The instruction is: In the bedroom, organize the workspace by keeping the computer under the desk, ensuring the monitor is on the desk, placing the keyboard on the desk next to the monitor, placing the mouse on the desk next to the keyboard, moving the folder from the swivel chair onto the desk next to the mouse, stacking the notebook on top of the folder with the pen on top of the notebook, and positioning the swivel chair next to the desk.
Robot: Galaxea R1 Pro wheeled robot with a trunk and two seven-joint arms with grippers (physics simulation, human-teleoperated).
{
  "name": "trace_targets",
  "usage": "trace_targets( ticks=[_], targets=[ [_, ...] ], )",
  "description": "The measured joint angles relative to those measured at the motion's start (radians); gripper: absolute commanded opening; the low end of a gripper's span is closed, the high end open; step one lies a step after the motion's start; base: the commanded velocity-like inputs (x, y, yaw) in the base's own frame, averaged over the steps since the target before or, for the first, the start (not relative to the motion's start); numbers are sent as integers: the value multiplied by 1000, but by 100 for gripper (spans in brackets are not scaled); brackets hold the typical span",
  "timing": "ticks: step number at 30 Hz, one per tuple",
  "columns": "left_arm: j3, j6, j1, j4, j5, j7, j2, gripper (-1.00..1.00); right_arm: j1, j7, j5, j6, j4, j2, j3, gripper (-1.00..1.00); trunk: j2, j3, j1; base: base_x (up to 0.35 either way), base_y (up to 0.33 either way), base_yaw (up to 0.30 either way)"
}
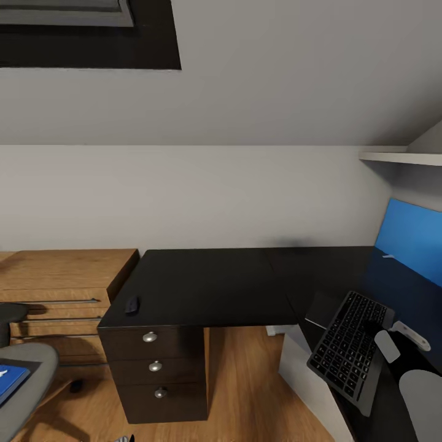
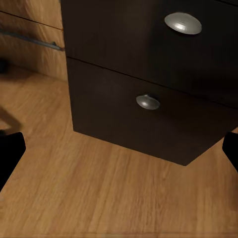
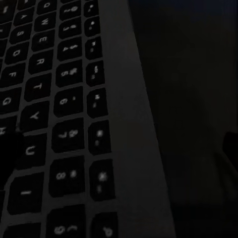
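1. Nearest, at the lower right of the head view, the right arm's pale grey links lay over the long black L-shaped desk [image 1: 209, 282], and its right gripper [image 1: 372, 327] was down on the flat dark grey-black keyboard [image 1: 350, 350]; whether that claw was open or clamped could not be told, as its fingers merged with the dark keys.
2. Close up in the right wrist view, the keyboard's [image 3: 64, 124] keys and pale frame edge ran beside the dark desk top [image 3: 193, 99], with dark finger edges at both sides.
3. The keyboard sat tilted on the right wing of the desk, one end overhanging the inner edge, above a boxy light grey-white computer tower [image 1: 307, 374] standing on the wooden floor [image 1: 245, 393].
4. At the lower left, a grey padded swivel chair [image 1: 31, 374] carried a bright blue flat folder [image 1: 9, 380] on its seat.
5. In the left wrist view, the left gripper [image 2: 119, 153] hung with its fingertips spread wide apart and nothing between them, facing the desk's black drawers with round silver knobs [image 2: 148, 101].
6. Farther on, a small black rounded mouse [image 1: 132, 304] lay near the desk's left front corner.
7. Beyond, a light wooden drawer cabinet [image 1: 61, 276] stood touching the desk's left side.
8. Farthest right, a monitor with a blue screen stood on the desk under a white shelf [image 1: 402, 158].
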Motion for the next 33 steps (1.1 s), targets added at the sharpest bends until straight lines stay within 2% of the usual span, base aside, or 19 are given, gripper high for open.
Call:
trace_targets(
  ticks=[5, 9, 33],
  targets=[
    [0, 0, 0, 0, 0, 0, 0, 100, 0, 4, 0, 0, 0, 0, 0, 100, 0, 0, 0, -82, 71, 0],
    [0, -1, 0, 0, -1, 0, 0, 100, 0, 33, 3, 0, 1, 1, 0, 100, 0, 0, 0, -76, 86, 0],
    [0, 1, 0, 0, 0, 0, 0, 100, -1, 31, 21, -1, 25, 2, 7, 100, 0, -7, 0, -5, 5, 9]
  ],
)
